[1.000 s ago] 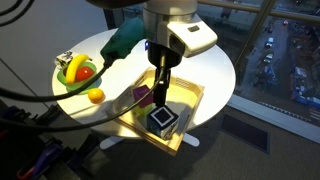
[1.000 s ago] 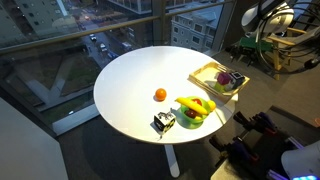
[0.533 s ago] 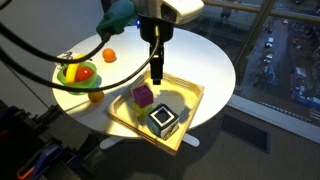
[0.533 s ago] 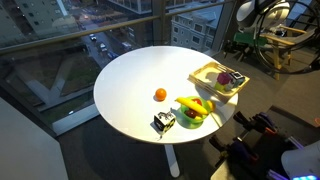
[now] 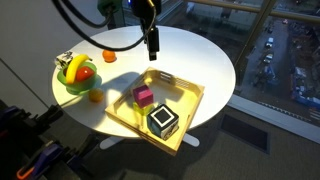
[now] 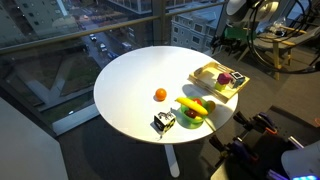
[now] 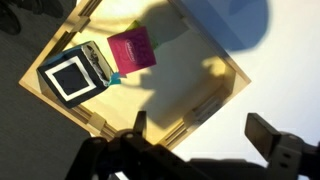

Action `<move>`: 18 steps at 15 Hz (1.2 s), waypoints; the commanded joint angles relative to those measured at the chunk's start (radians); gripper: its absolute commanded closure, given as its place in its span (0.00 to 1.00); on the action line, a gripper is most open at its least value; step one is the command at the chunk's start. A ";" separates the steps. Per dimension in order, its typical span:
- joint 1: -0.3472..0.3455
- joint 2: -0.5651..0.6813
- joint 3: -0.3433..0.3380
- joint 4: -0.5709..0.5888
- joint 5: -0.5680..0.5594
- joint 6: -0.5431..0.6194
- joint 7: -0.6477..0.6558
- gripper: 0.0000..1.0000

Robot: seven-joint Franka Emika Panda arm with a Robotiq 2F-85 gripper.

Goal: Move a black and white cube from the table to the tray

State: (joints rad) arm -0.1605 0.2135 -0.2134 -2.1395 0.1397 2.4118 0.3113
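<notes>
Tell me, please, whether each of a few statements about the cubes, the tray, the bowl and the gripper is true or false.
1. The black and white cube lies inside the tray. True.
2. The gripper is holding the black and white cube. False: it hangs open above the table, holding nothing.
3. The pink cube sits on the table outside the tray. False: it is in the tray, beside the black and white cube.
4. A green bowl of fruit stands on the table. True.
</notes>
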 commanded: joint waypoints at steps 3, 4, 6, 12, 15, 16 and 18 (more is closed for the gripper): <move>-0.001 -0.038 0.048 0.077 0.014 -0.110 -0.120 0.00; 0.000 -0.042 0.056 0.092 0.019 -0.133 -0.138 0.00; 0.005 -0.050 0.069 0.117 0.017 -0.186 -0.159 0.00; 0.026 -0.077 0.097 0.180 0.000 -0.364 -0.190 0.00; 0.043 -0.097 0.106 0.201 -0.018 -0.426 -0.199 0.00; 0.047 -0.105 0.108 0.208 -0.022 -0.445 -0.201 0.00; 0.055 -0.124 0.112 0.221 -0.031 -0.474 -0.200 0.00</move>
State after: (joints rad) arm -0.1126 0.1201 -0.1052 -1.9481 0.1329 2.0009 0.1286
